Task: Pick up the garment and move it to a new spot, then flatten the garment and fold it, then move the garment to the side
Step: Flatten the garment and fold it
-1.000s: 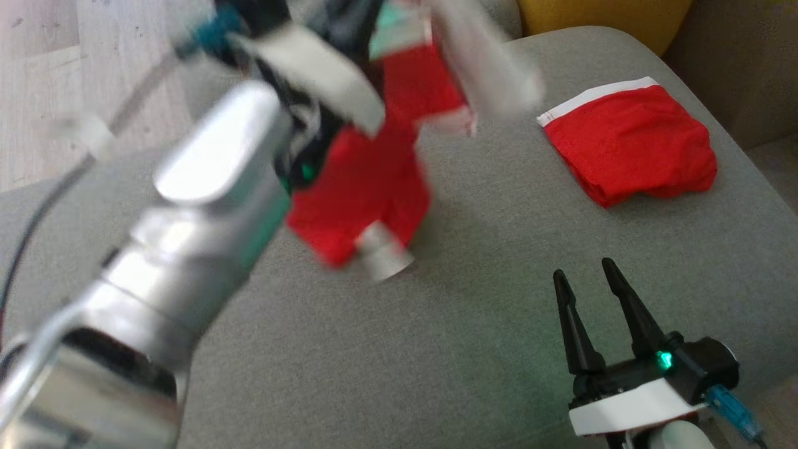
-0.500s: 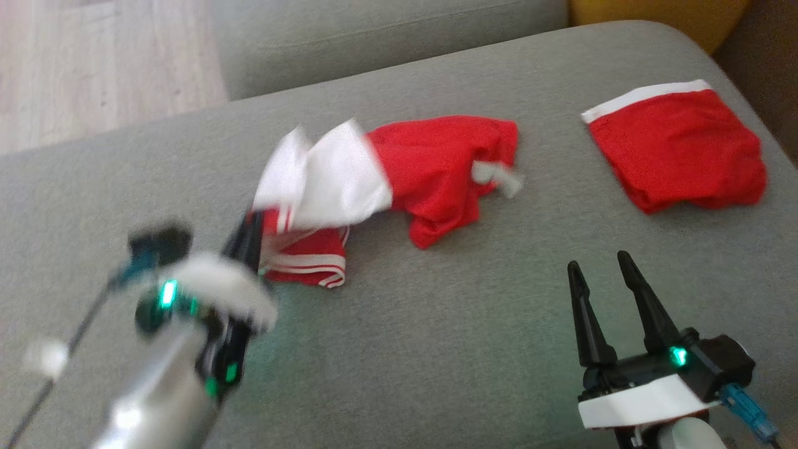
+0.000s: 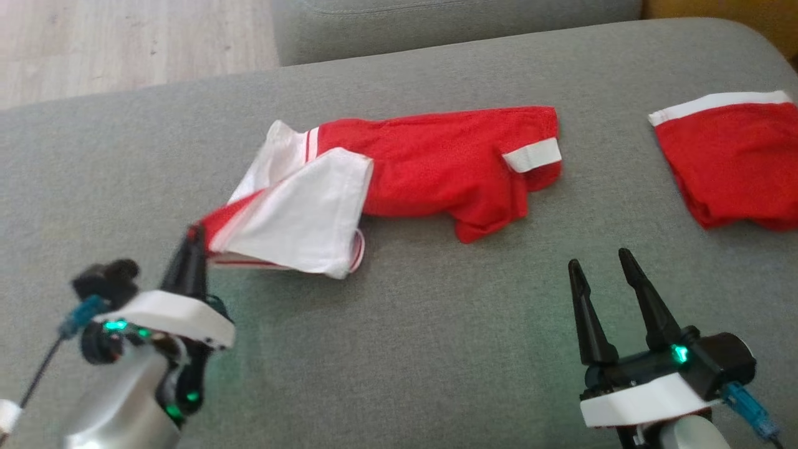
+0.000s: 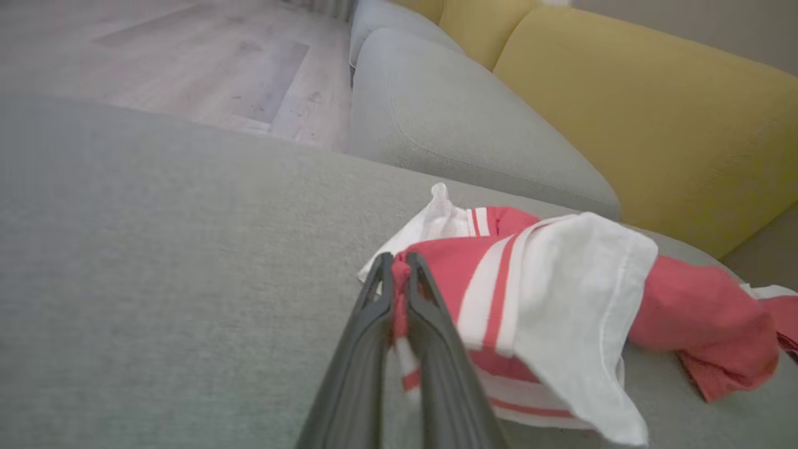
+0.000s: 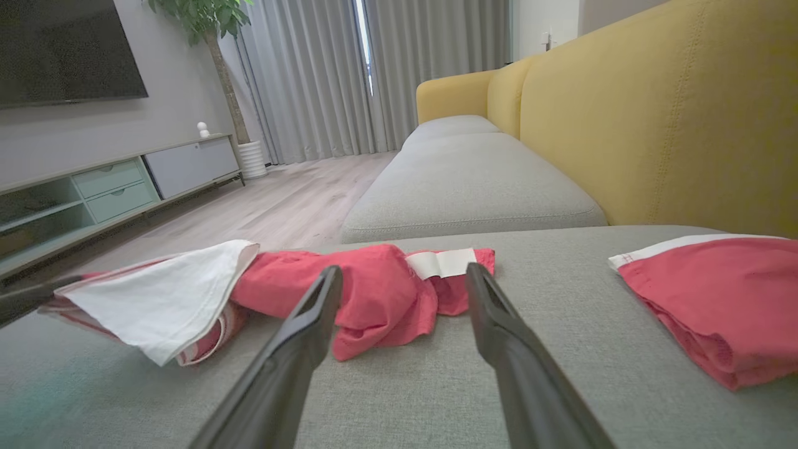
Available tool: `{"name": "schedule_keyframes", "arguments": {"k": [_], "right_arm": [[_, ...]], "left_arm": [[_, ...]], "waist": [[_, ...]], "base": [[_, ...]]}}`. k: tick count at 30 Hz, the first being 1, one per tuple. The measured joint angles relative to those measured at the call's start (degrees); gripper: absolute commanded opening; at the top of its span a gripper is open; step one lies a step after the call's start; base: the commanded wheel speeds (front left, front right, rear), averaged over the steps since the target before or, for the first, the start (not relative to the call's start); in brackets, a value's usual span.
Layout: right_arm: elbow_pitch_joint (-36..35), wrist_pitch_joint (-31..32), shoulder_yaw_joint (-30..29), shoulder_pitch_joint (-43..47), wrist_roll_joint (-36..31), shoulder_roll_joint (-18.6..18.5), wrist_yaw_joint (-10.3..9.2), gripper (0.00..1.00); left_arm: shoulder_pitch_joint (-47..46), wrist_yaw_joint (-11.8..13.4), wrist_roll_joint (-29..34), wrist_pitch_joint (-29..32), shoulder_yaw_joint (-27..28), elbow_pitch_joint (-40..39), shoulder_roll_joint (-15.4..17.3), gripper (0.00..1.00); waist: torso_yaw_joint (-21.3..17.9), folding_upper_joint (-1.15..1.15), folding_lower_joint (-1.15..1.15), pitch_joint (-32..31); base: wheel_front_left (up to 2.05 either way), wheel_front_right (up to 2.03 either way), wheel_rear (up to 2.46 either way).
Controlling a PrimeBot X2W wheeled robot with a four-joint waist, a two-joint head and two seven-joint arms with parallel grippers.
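The left gripper [image 3: 194,236], two long dark fingers on a black body capped with a white plastic band, sits at the lower left of the head view and points up and slightly right. Its jaws are pressed together and pinch an edge of the red-and-white fabric garment [image 3: 436,162]. In the left wrist view, red cloth is squeezed in the thin slit between the fingertips [image 4: 385,267]. Behind the gripper, the silvery metal left forearm [image 3: 118,411] slants in from the bottom corner, with green lights [image 3: 115,325] glowing at the wrist. The right gripper [image 3: 599,260], of the same build, sits at the lower right with its fingers pointing up and its jaws spread in a V. One green light glows on its black body.
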Motion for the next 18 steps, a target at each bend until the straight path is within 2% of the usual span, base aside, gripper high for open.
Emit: {"name": "schedule_keyframes", "arguments": {"k": [5, 6, 7, 12, 15, 18], "right_arm": [[0.1, 0.0, 0.8, 0.0, -0.1, -0.1, 0.01, 1.0], [0.1, 0.0, 0.9, 0.0, -0.1, -0.1, 0.01, 1.0], [0.1, 0.0, 0.9, 0.0, -0.1, -0.1, 0.0, 1.0], [0.2, 0.0, 1.4, 0.0, -0.1, -0.1, 0.01, 1.0], [0.2, 0.0, 1.2, -0.1, -0.1, -0.1, 0.0, 1.0], [0.2, 0.0, 1.2, -0.1, -0.1, -0.1, 0.01, 1.0]], "left_arm": [[-1.2, 1.4, 1.3, -0.5, 2.4, -2.1, 2.4, 0.0], [-1.6, 1.7, 1.7, -0.5, 2.6, -2.2, 2.5, 0.55], [-2.1, 1.9, 2.3, -0.5, 2.6, -2.2, 2.5, 1.0], [-2.4, 5.1, 6.5, -1.0, 2.9, -2.0, 2.1, 1.0], [-1.1, 8.4, 14.5, -1.0, 5.2, -6.4, 1.5, 1.0], [1.8, 8.3, 23.0, -1.2, 3.8, -11.3, 0.3, 1.0]], "waist": [[1.0, 0.0, 0.0, 0.0], [1.0, 0.0, 0.0, 0.0], [1.1, 0.0, 0.0, 0.1], [0.8, 0.0, 0.0, 0.8], [0.7, 0.0, 0.0, 1.4], [0.5, 0.0, 0.0, 1.9]], "base": [[0.0, 0.0, 0.0], [0.0, 0.0, 0.0], [0.0, 0.0, 0.0], [0.0, 0.0, 0.0], [0.0, 0.0, 0.0], [0.0, 0.0, 0.0]]}}
